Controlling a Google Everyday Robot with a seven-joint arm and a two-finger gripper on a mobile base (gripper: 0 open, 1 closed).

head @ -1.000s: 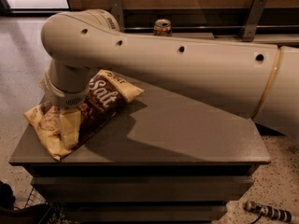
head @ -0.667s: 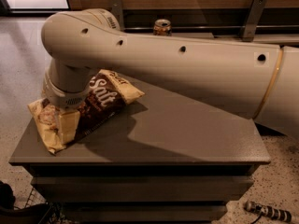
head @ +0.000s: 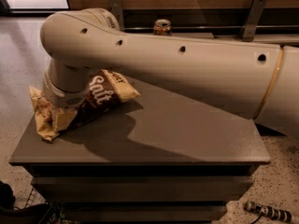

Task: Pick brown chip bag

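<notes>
The brown chip bag point(head: 100, 96) lies at the middle left of the grey table top point(head: 177, 134). It is crinkly, with a dark brown middle, white "Salt" lettering and pale yellow ends. Its left end hangs over the table's left edge. My gripper point(head: 64, 105) comes down at a slant onto the left half of the bag at the end of the big cream arm point(head: 187, 73). The wrist housing covers part of it, so the grip on the bag is partly hidden.
A drink can point(head: 162, 27) stands at the back of the table top, by metal rail brackets. A small cylindrical object point(head: 268, 212) lies on the floor at lower right. A wire basket point(head: 28, 209) is at lower left. The arm spans the table's back right.
The bag's left yellow end has crumpled and drawn in toward the wrist, and the bag has shifted slightly. The arm has hardly moved.
</notes>
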